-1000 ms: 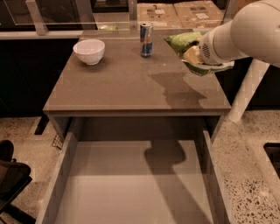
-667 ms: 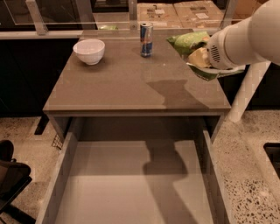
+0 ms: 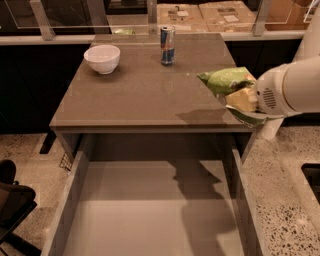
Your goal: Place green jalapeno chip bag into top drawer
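The green jalapeno chip bag (image 3: 228, 80) is held in the air over the table's front right corner. My gripper (image 3: 243, 100) is shut on it from the right, at the end of the white arm (image 3: 292, 90); the fingers are mostly hidden by the bag. The top drawer (image 3: 150, 210) is pulled wide open below the table front, its flat grey bottom bare and crossed by the arm's shadow. The bag is above and slightly behind the drawer's right wall.
A white bowl (image 3: 102, 58) sits at the table's back left. A blue-silver drink can (image 3: 167, 45) stands at the back middle. Cardboard boxes (image 3: 202, 14) lie behind a glass rail. A black chair (image 3: 12, 200) is at the lower left. Speckled floor lies to the right.
The arm has carried the chip bag toward the front of the table and lower, closer to the open drawer. The bowl, can and drawer have not moved.
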`<control>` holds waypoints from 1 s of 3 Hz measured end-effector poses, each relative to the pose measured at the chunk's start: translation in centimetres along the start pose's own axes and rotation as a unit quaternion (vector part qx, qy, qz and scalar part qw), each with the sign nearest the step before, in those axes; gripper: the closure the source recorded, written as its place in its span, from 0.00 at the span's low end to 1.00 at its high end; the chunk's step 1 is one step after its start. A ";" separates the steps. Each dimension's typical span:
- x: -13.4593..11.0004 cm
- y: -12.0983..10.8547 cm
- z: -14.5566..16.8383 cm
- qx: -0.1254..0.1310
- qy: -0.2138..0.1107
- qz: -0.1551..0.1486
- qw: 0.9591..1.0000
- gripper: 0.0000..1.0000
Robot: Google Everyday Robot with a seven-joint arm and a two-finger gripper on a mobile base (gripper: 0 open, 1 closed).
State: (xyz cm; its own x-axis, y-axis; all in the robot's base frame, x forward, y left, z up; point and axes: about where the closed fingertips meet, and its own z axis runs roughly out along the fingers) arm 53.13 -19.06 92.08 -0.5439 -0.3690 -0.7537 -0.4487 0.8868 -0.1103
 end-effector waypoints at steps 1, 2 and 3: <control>4.8 1.7 -0.2 -0.035 0.004 0.011 0.999 1.00; 8.7 5.4 -0.1 -0.072 0.016 -0.025 0.997 1.00; 11.3 8.7 1.8 -0.128 0.036 -0.092 0.987 1.00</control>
State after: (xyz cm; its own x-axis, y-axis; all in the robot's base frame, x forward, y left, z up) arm 44.33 -15.01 81.47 -0.4812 -0.5445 -0.6870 -0.7046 0.7065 -0.0664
